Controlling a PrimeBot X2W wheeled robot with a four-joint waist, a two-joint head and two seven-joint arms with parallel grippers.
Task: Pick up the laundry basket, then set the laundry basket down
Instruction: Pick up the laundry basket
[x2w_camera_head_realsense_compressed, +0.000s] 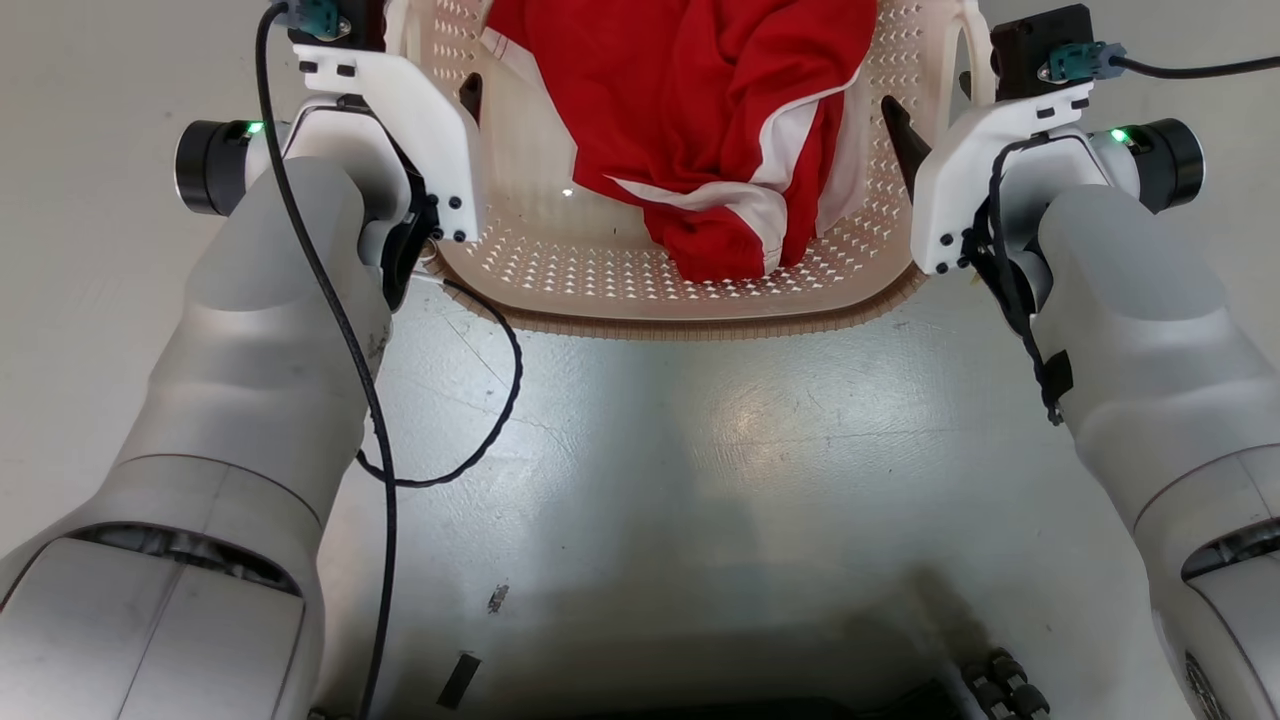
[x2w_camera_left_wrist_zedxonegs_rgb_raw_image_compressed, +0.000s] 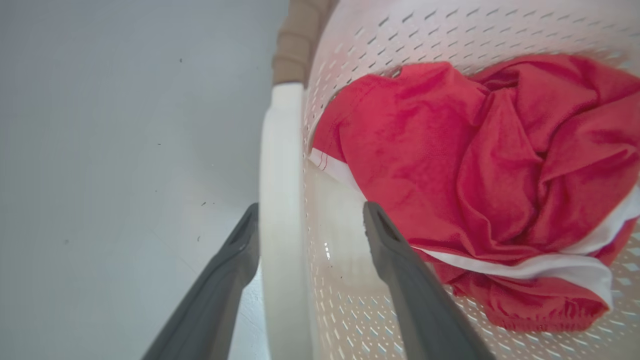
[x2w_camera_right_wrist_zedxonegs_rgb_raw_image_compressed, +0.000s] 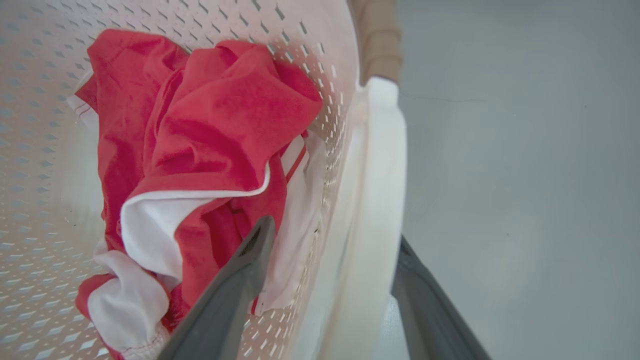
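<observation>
Laundry basket (x2w_camera_head_realsense_compressed: 700, 322) sits at robot's 12 o'clock, garment (x2w_camera_head_realsense_compressed: 700, 120) inside it.
Left gripper (x2w_camera_left_wrist_zedxonegs_rgb_raw_image_compressed: 311, 206) at basket's 9 o'clock, right gripper (x2w_camera_right_wrist_zedxonegs_rgb_raw_image_compressed: 335, 230) at 3 o'clock. Each straddles a side handle: one finger inside the wall, one outside.

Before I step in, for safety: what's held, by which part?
Nothing clamped: left end effector and right end effector, both open, straddle the laundry basket's white handles.
</observation>
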